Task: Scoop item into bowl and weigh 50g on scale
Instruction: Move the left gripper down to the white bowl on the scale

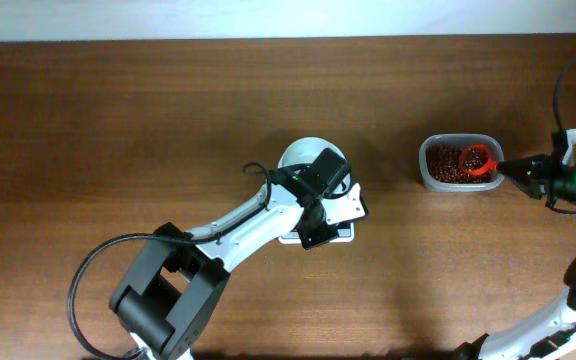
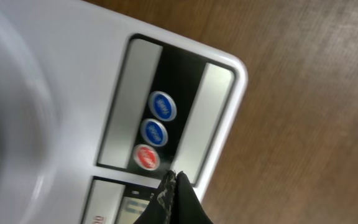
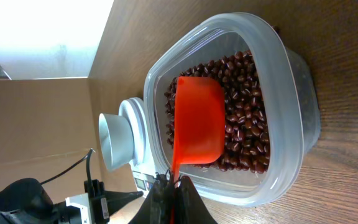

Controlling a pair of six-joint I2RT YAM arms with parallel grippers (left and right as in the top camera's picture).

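Right gripper (image 3: 174, 182) is clamped on the thin handle of the red plastic scoop (image 3: 197, 121). Its cup lies on the small dark reddish-brown beans (image 3: 247, 106) inside the clear rounded-rectangular plastic tub (image 3: 291, 93), far right of the brown wooden table (image 1: 118, 120). Beans are visible in the cup, so it looks at least partly loaded. Left gripper (image 2: 174, 186) has its fingers pressed together on nothing, tips just above or on the control panel of the flat white kitchen scale (image 2: 104, 43). They sit beside the round red button (image 2: 146, 156), with two round blue buttons (image 2: 163, 104) further along. Contact can't be confirmed. The small round white bowl (image 1: 303, 153) sits on the scale mid-table, well apart from the tub, and its inside is only partly visible. The main risk is that the left arm hangs over the scale and part of the bowl, so a scoop coming across could hit it or tip beans onto the table. If the left fingertips lean on the scale, the reading shifts, or a button gets pressed and the tare is lost. A heaped scoop may shed beans over the gap, and dumping it all at once could overshoot 50g. The display is mostly hidden and unreadable, so the weight is hard to check.
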